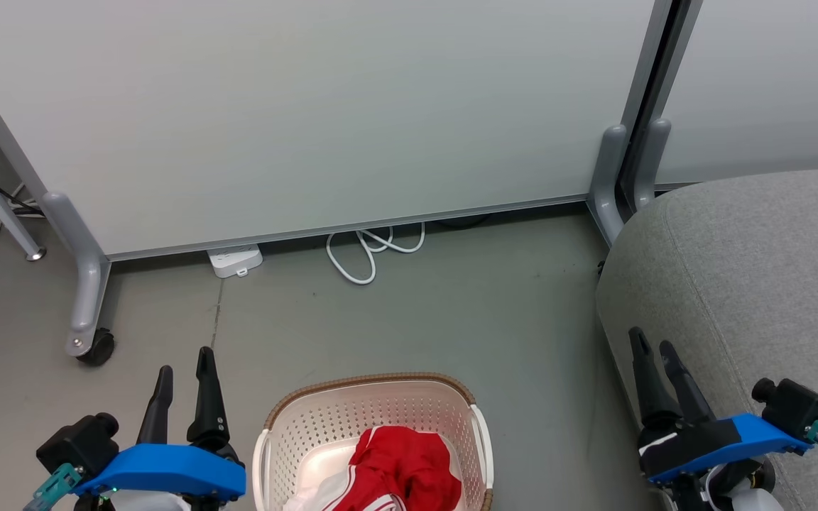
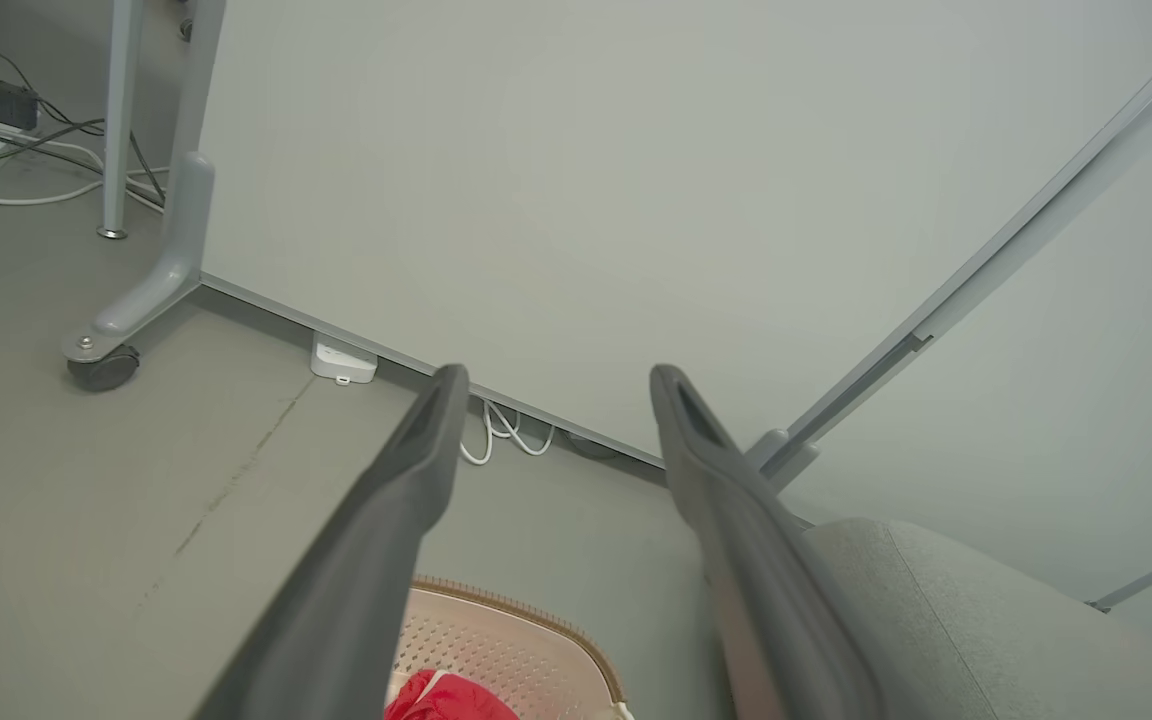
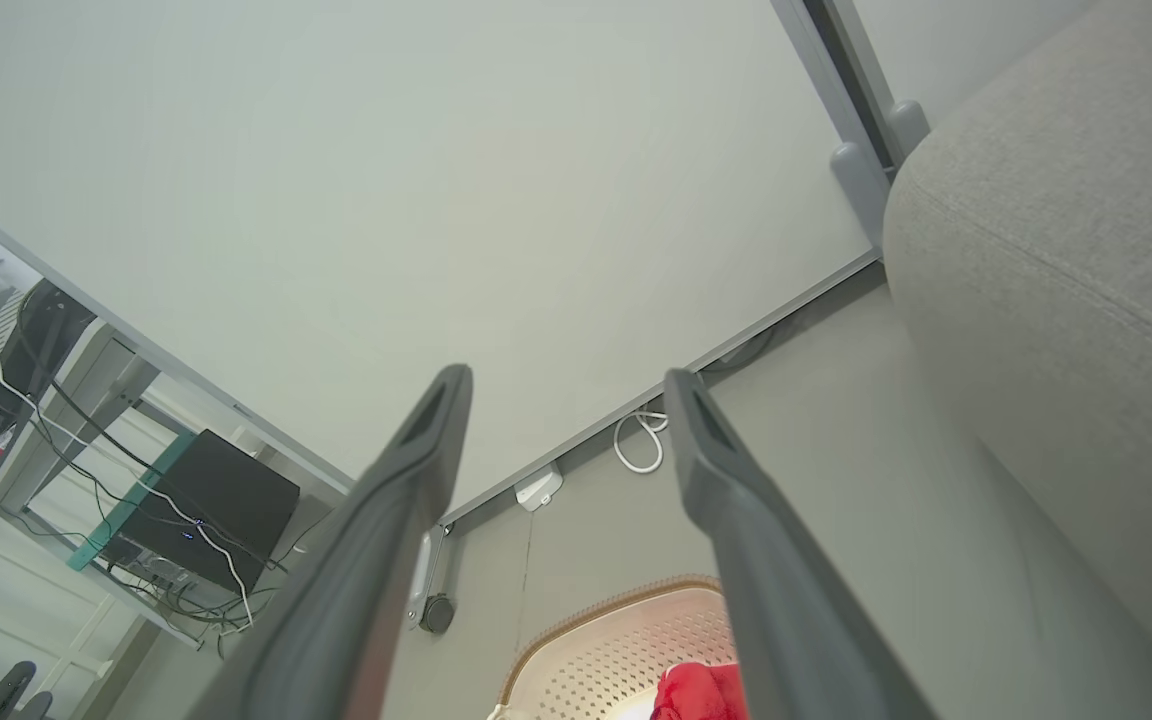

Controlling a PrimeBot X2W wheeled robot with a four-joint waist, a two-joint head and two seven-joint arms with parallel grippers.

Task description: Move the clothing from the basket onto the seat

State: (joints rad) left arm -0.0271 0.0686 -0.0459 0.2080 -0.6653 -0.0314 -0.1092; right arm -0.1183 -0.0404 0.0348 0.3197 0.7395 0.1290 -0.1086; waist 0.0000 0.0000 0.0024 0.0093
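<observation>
a pale partition panel (image 1: pixel 309 106) stands on grey legs, one ending in a black caster (image 1: pixel 99 349). at its foot on the grey floor (image 1: pixel 451 312) lie a white power strip (image 1: pixel 236 260) and a looped white cable (image 1: pixel 372 245).

Even, diffuse indoor light fills all three views, bright without glare; the pale partition (image 1: pixel 324 113) reads flat with a faint grey-green cast. Shadows are soft: a thin dark band under the partition's lower edge, faint shade on the floor (image 1: pixel 451 319) beside the seat (image 1: pixel 757 262). The head view is sharp. In the left wrist view the fingers (image 2: pixel 376 560) of the left end effector (image 2: pixel 556 372) go soft near the lens.
</observation>
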